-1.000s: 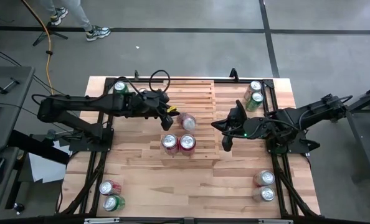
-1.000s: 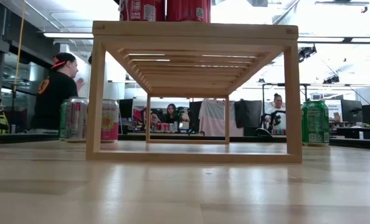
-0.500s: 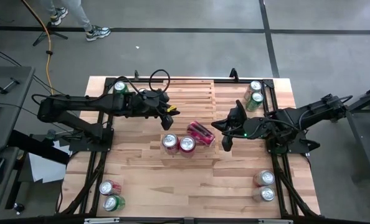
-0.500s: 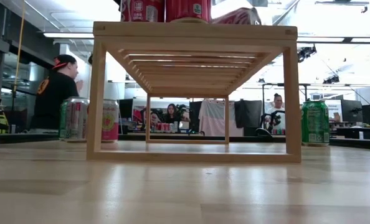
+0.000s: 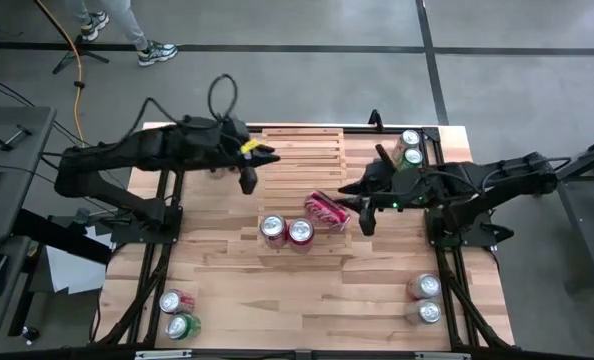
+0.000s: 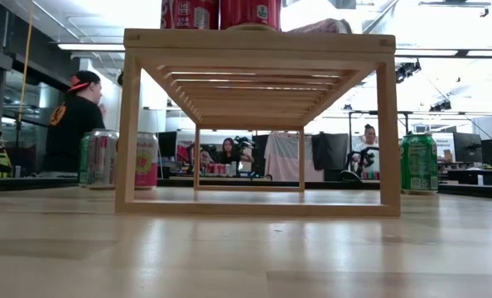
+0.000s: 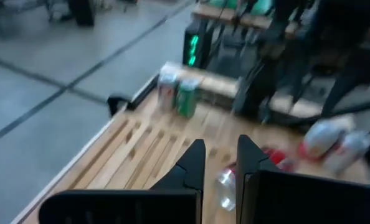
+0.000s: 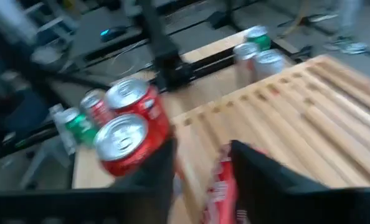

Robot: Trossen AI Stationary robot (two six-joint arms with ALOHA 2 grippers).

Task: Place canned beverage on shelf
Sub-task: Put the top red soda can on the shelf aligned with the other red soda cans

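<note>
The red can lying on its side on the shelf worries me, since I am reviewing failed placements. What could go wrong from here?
The tipped red can lies on the shelf beside two upright cans; it could roll along or off the slats, or knock them. The right gripper, part open, is close by the can, so a grab may nudge it away. The left gripper hovers shut over the shelf's far side.

High view looks straight down, low view level; both share the shelf point(image 5: 302, 190).

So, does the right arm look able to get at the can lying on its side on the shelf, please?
Probably yes: the right hand is right beside the tipped red can on the shelf, fingers parted, with nothing between them.
</note>
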